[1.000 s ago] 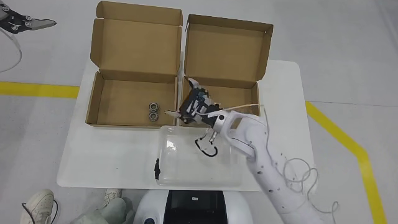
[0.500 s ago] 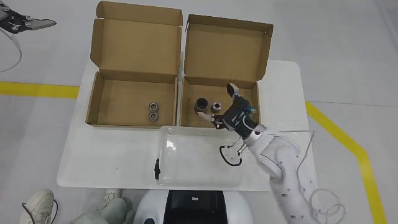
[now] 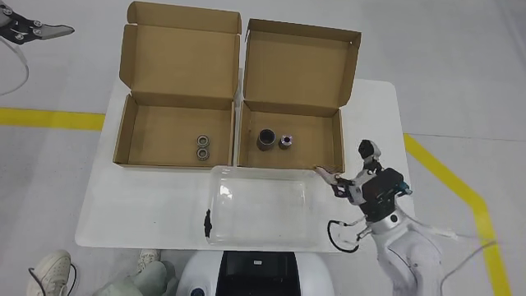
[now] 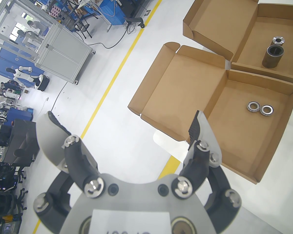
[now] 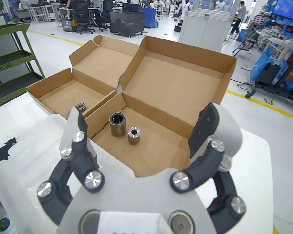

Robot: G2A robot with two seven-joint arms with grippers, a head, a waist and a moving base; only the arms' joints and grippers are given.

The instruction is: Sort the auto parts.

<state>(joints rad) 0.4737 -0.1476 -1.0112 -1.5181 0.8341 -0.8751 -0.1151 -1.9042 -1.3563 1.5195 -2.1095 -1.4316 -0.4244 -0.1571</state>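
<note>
- While hanging over the table's (image 3: 380, 111) lower-right edge in the top view, the right gripper (image 3: 348, 162) is spreading its fingers wide and gripping nothing.
- At the upper left, off the table, the left gripper (image 4: 123, 120) is hovering with jaws apart, empty.
- Two bearings (image 3: 201, 142) are lying side by side in the left box (image 3: 131, 136).
- Standing upright just beside each other in the right box (image 3: 329, 141) are a dark sleeve (image 3: 265, 138) and a small bushing (image 3: 285, 141).
</note>
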